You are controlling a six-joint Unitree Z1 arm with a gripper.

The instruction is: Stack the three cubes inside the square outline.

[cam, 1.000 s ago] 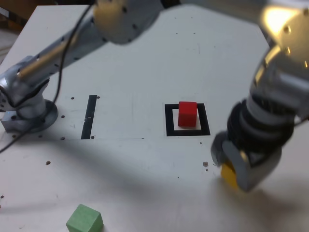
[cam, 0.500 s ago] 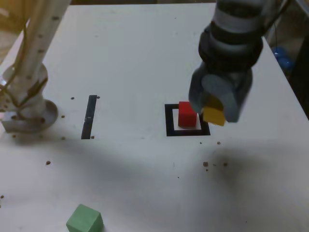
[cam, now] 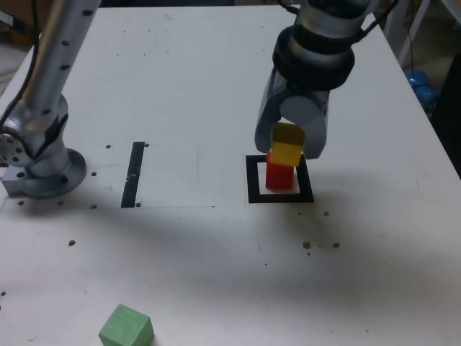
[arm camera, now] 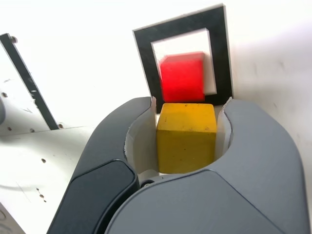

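My gripper (arm camera: pixel 186 139) is clenched on the yellow cube (arm camera: pixel 186 138), one jaw pressed to each of two opposite sides of it. I hold the yellow cube up off the white table (cam: pixel 216 252), and in the exterior view it overlaps the upper part of the red cube (cam: pixel 279 175). Whether the two touch I cannot tell from here.

The red cube sits on the table inside the square outline (cam: pixel 254 194), its black tape running all round it, with some of the pale centre showing beside the cube. The light green cube (cam: pixel 127 328) rests on the table well apart from us, at the near edge of the exterior view and left of the outline, partly cut off by the frame.

The straight black tape strip (cam: pixel 133 174) lies farther left than the square outline, between it and my round base (cam: pixel 50 176). My arm (cam: pixel 57 65) rises from that base at the exterior view's left.
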